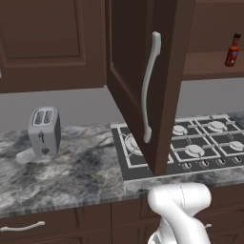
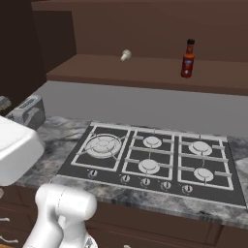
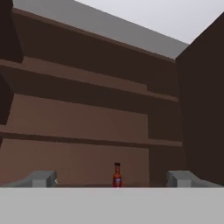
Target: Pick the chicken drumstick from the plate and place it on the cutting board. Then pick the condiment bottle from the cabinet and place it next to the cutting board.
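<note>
Fingertips of the hand (image 3: 113, 179) stand wide apart at the bottom of the hand view, holding nothing. Between them, farther back, the condiment bottle (image 3: 117, 175) stands upright on the cabinet (image 1: 138, 71) shelf, upper right in both base views, above the stovetop (image 2: 155, 160).

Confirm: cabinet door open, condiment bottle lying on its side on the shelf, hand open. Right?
Not quite. The condiment bottle stands upright on the shelf, as the right base view shows. The cabinet door is open, and the hand is open.
</note>
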Available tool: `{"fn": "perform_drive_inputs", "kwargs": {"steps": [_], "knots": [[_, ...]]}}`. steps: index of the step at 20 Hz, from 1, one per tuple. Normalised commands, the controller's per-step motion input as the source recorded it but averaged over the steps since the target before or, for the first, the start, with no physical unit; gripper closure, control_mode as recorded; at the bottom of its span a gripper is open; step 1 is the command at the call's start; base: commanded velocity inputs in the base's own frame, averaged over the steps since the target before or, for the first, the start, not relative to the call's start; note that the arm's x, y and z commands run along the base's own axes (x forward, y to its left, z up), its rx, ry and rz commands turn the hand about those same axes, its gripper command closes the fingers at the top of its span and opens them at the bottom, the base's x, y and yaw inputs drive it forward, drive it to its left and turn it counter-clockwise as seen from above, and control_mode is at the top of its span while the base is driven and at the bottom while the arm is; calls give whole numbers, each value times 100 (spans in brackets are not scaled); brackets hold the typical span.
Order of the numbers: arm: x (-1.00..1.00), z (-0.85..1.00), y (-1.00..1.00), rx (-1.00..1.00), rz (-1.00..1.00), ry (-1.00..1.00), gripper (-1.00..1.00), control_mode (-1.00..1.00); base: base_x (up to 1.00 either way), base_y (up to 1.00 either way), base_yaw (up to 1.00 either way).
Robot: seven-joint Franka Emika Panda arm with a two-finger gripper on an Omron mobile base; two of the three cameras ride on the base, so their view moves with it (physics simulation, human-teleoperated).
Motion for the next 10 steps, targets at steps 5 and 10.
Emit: {"fn": "perform_drive_inputs", "kwargs": {"steps": [5, 10], "knots": [[22, 0, -17, 10, 0, 0, -100, -100, 0, 0, 0], [12, 0, -32, 7, 0, 0, -100, -100, 0, 0, 0]]}}
